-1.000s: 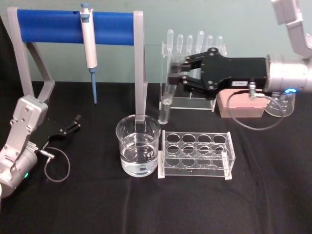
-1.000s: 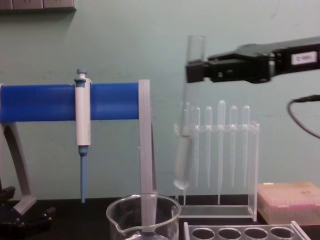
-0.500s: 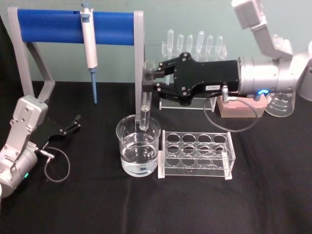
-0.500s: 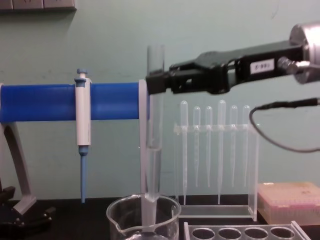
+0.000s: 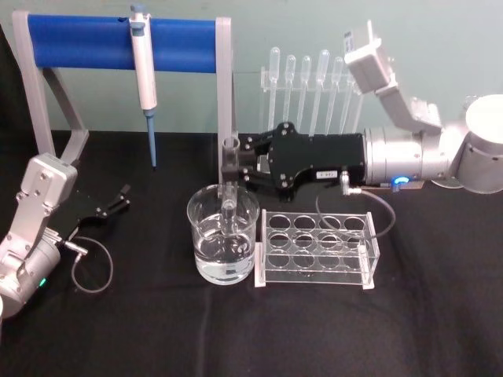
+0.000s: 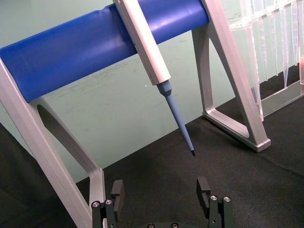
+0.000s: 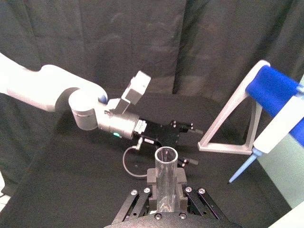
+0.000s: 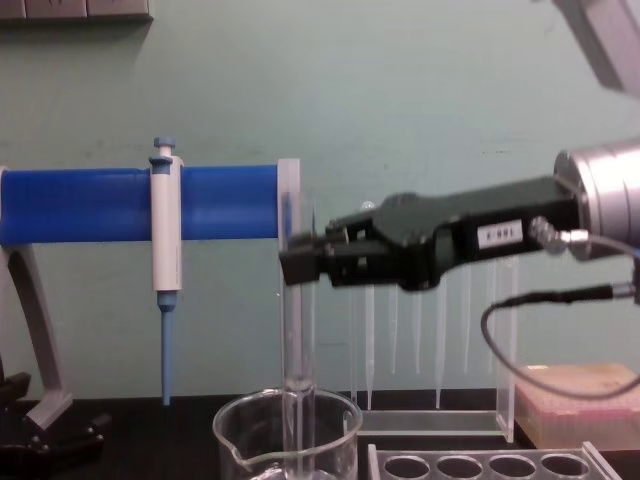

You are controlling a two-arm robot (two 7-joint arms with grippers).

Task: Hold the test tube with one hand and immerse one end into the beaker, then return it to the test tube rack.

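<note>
One test tube (image 5: 229,151) stood upright, clamped just below its open rim in the jaws of the right gripper (image 5: 238,166). That arm reached in level from the table's right edge. The tube's closed lower end was inside the beaker (image 5: 203,236), below the rolled rim, at about the level of the clear liquid. Contact with the liquid could not be confirmed.

Chest view: tube (image 8: 294,340) vertical, gripper (image 8: 300,265) closed on it above the beaker (image 8: 240,445). Right wrist view: tube (image 7: 166,183) held tight between both jaws, with its open mouth facing the camera.

Beaker position: about mid-table (image 5: 236,338). The test tube rack (image 5: 317,271) sat just beside it toward the right edge, and its holes appeared unoccupied.

Left gripper (image 5: 116,200): resting low near the table's left edge, well apart from the beaker. Left wrist view showed its jaws (image 6: 160,190) spread apart with nothing between them.

Along the far edge, the white-and-blue pipettor (image 5: 142,71) hung from the blue bar of its stand (image 5: 78,43). A row of plastic pipettes (image 5: 314,78) stood in a clear holder behind the right gripper.
</note>
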